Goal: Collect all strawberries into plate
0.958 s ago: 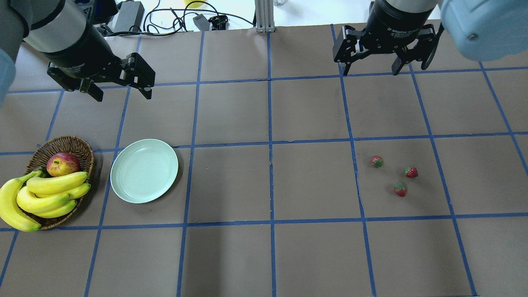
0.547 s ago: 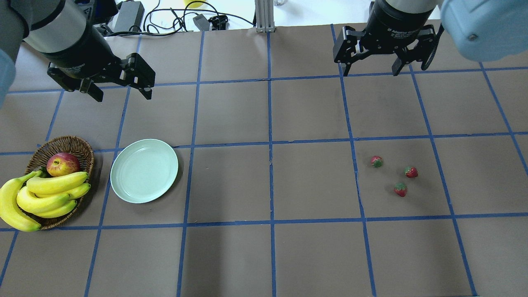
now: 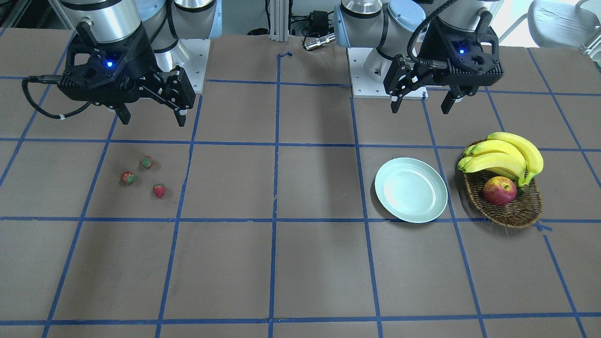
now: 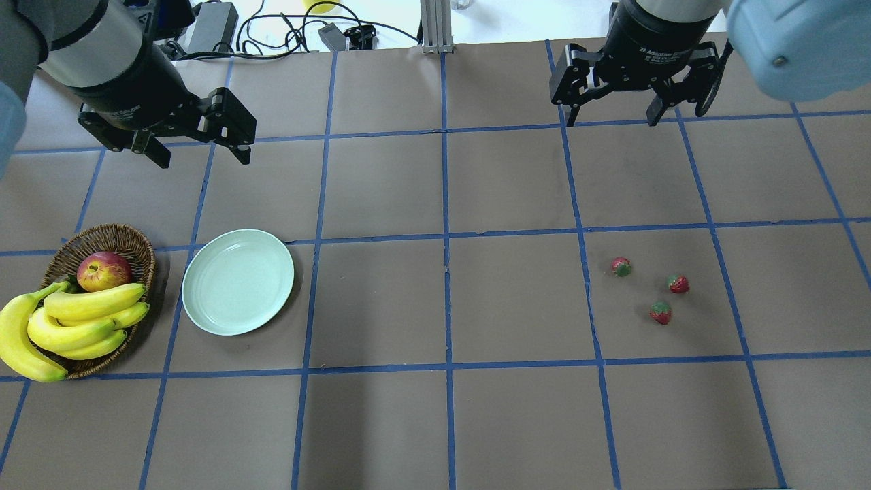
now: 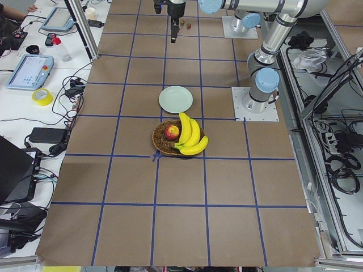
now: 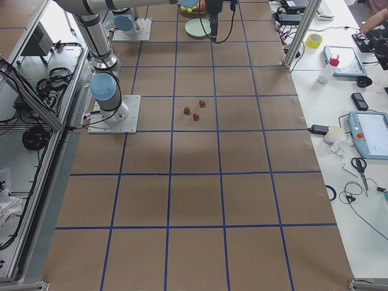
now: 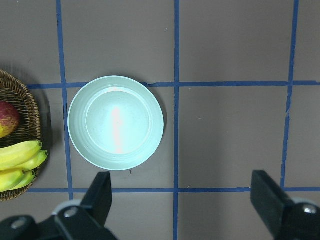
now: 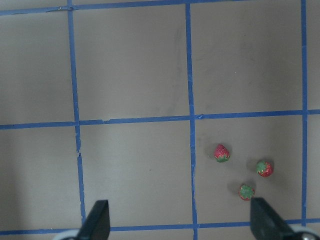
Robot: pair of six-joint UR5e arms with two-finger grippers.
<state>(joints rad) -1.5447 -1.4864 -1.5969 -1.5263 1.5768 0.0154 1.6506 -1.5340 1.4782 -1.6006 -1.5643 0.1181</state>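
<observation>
Counting 3 strawberries: strawberry 1 (image 4: 621, 266), strawberry 2 (image 4: 678, 284) and strawberry 3 (image 4: 661, 312), clustered near but apart from one another on the brown table (image 4: 517, 299). 1 mint-green plate (image 4: 238, 282), just beside 1 wicker basket (image 4: 102, 235) holding 1 apple (image 4: 103, 270) and 1 bunch of bananas (image 4: 75, 320). 2 grippers: right gripper (image 4: 612, 121), jaws spread wide, raised, well apart from the strawberries; left gripper (image 4: 203, 158), jaws spread wide, raised near the plate. Strawberries well apart from plate. Writing: "2F Adaptive" on right gripper body; remainder too small to read.
</observation>
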